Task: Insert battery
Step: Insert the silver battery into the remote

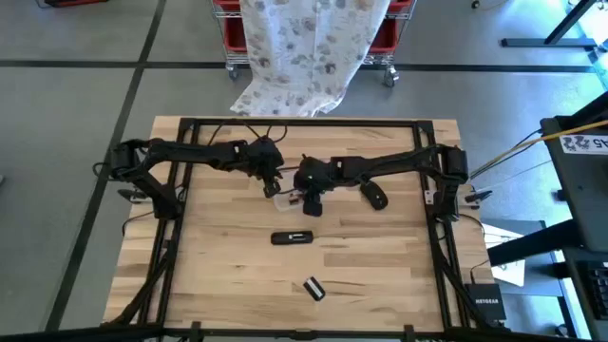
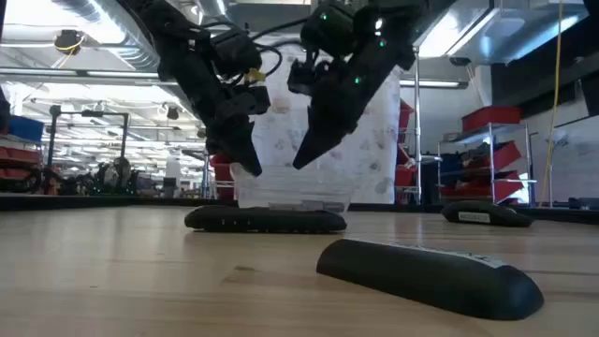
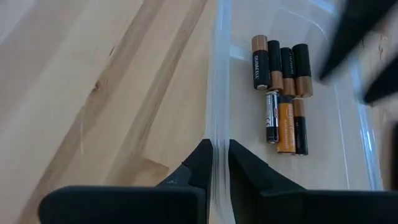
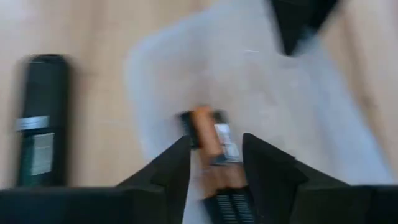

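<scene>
Batteries [image 3: 281,93] lie loose inside clear plastic tray [image 3: 219,93].

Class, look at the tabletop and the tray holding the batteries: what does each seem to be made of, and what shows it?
Tabletop: looks like light wood, jointed in strips, with a smooth matte finish; grain lines and seams show. Tray: probably clear plastic, slightly glossy; the wood shows through its thin rim, which the left claw pinches.

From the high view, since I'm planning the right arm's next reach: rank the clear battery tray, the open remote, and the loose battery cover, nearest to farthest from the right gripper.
1. Clear battery tray: directly under the right gripper, toward the left arm.
2. Open remote: mid-table, toward the front edge.
3. Battery cover: farthest, near the front edge.
</scene>
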Controlling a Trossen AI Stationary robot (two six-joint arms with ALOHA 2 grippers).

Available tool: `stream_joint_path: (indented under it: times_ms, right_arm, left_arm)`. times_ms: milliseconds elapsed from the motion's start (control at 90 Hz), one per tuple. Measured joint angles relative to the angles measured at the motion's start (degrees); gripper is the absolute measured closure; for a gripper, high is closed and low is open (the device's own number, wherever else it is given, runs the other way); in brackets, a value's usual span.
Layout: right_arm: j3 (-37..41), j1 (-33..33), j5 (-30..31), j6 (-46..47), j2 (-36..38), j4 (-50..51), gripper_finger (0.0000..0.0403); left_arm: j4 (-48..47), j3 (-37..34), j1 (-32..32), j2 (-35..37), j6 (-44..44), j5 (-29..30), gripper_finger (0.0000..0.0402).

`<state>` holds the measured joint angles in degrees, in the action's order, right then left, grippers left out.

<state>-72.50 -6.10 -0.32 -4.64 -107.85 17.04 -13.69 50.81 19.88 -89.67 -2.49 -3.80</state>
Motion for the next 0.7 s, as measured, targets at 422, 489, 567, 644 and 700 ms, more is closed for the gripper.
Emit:
stream_joint_path:
  times_ms: [422, 489, 567, 644, 700]
  right_arm:
    - [0.1, -0.7, -0.1, -6.2, -3.7, -1.6, 0.0262]
    - [0.1, -0.7, 0.7, -6.2, -4.5, -1.8, 0.0263]
    - [0.1, -0.7, 0.8, -6.4, -5.5, -2.1, 0.0266]
    - [0.1, -0.7, 0.7, -7.0, -6.4, -2.0, 0.0272]
    - [0.0, -0.6, 0.8, -7.6, -6.9, -2.1, 0.0278]
  left_arm:
    - [-0.1, 0.0, -0.4, 0.1, 0.3, -0.3, 0.0389]
    - [0.4, 0.0, -0.4, 0.2, 0.2, -0.6, 0.0389]
    - [1.1, 0.0, -0.4, 0.3, -0.2, -1.6, 0.0389]
    - [1.8, 0.0, -0.4, 0.3, -0.4, -2.6, 0.0389]
    - [2.5, 0.0, -0.5, 0.3, -0.6, -3.8, 0.0389]
